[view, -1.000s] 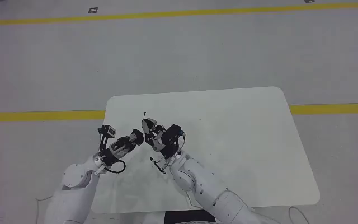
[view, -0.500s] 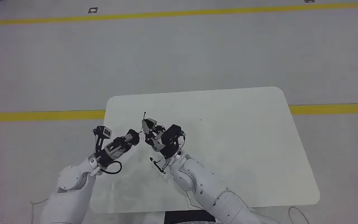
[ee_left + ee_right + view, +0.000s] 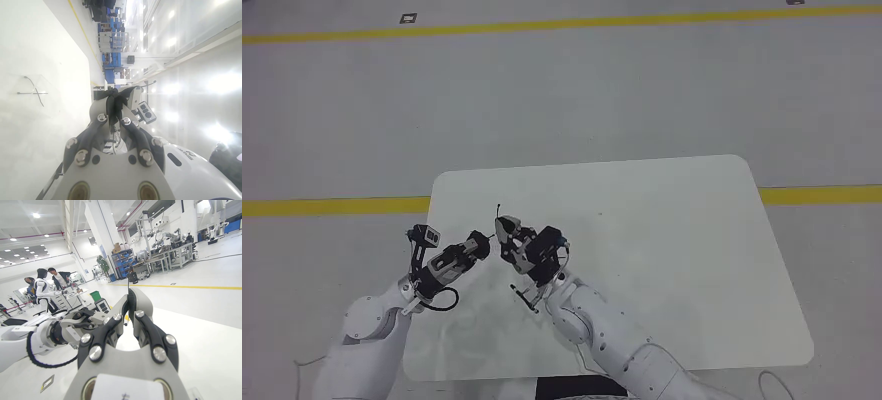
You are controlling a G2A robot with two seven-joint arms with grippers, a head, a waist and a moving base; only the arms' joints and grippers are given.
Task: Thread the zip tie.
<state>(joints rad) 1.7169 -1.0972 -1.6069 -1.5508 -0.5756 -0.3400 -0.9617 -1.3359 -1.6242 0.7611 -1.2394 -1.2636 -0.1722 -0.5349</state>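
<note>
While the right gripper (image 3: 129, 300) is clamped narrow on the zip tie (image 3: 128, 285), holding it upright above the table (image 3: 672, 250) with one thin end standing free above the fingers, no loop shows anywhere along it, so the threading itself looks not yet done. The left gripper (image 3: 113, 94) hangs just beside the right one, tip toward tip, its fingers drawn together; whether anything lies between them I cannot tell. The tie's head is too small to pick out. By my reading the grasp and the lining-up are in hand, and what is left is to feed the free end through the head and pull it into a loop. Spare ties (image 3: 32, 92) lie on a clear sheet (image 3: 45, 83), well apart from both grippers.
</note>
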